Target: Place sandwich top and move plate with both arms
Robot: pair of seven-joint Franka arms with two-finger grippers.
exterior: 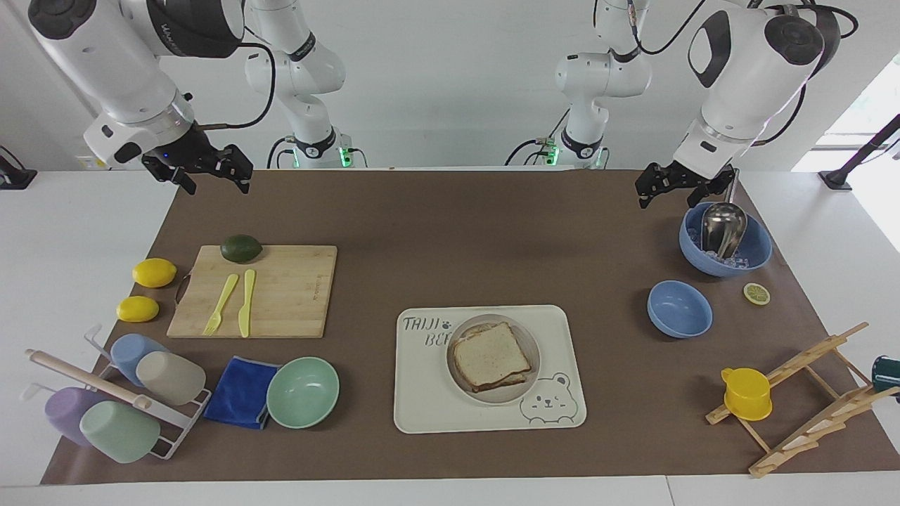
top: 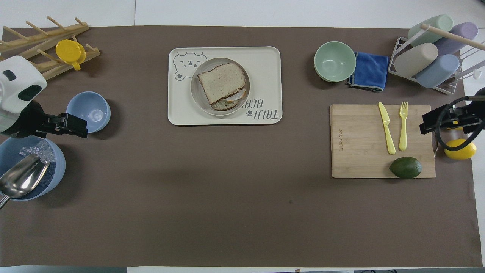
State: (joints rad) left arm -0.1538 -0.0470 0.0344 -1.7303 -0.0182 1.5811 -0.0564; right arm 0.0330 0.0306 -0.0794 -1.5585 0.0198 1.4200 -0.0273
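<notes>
My left fingers [top: 72, 125] hang empty and parted over the brown worktop [top: 212, 189], at the edge of the small blue bowl [top: 88, 112] and above the rim of the big blue ice bowl with a metal scoop [top: 26, 172]. Well apart from both my fingers, the light brown speckled bread slice [exterior: 491, 355] lies on top of the sandwich in the round beige-grey plate [exterior: 532, 351], which sits in the cream bear-printed tray [exterior: 422, 407]. My right fingers [exterior: 214, 172] wait, spread and empty, above the worktop's edge, near the wooden cutting board [exterior: 288, 292].
</notes>
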